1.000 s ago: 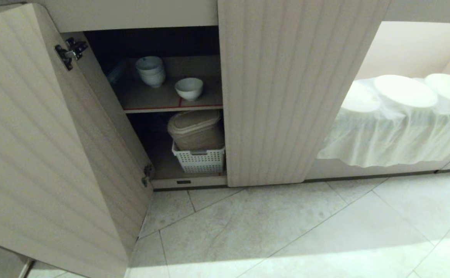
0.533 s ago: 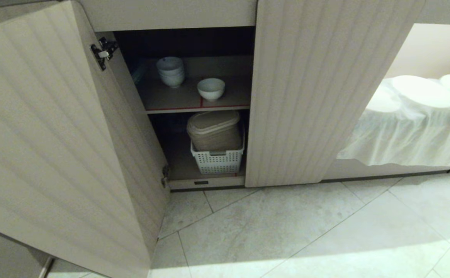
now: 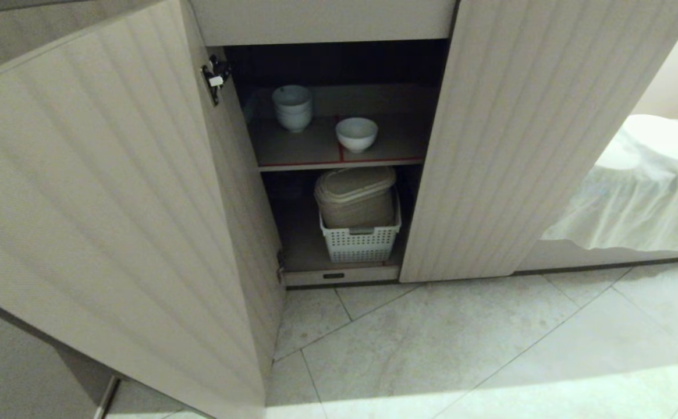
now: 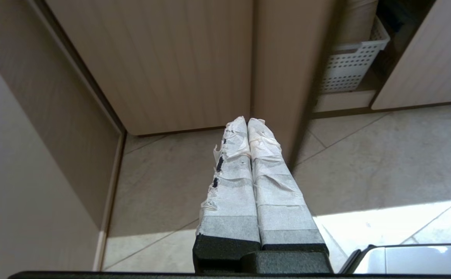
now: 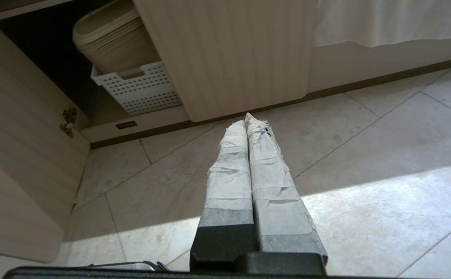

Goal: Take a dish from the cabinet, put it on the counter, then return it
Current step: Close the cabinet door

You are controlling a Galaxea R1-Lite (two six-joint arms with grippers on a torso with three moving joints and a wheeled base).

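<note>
Nothing is lifted yet, I'm judging: the dish (image 3: 356, 134) is sitting on the upper shelf of the cabinet (image 3: 525, 139), door standing open. Left gripper (image 4: 247, 123) and right gripper (image 5: 247, 121) are hanging over the floor, fingers pressed together, empty.

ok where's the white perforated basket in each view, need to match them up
Head view: the white basket sits on the cabinet's lower level, below the shelf with the bowls, holding a beige lidded bin.
Left wrist view: the basket shows near the upper right corner, between the two doors.
Right wrist view: the basket lies toward the upper left, bin on top.
Shared landmark: the ribbed door beside the basket, in all three views.
</note>
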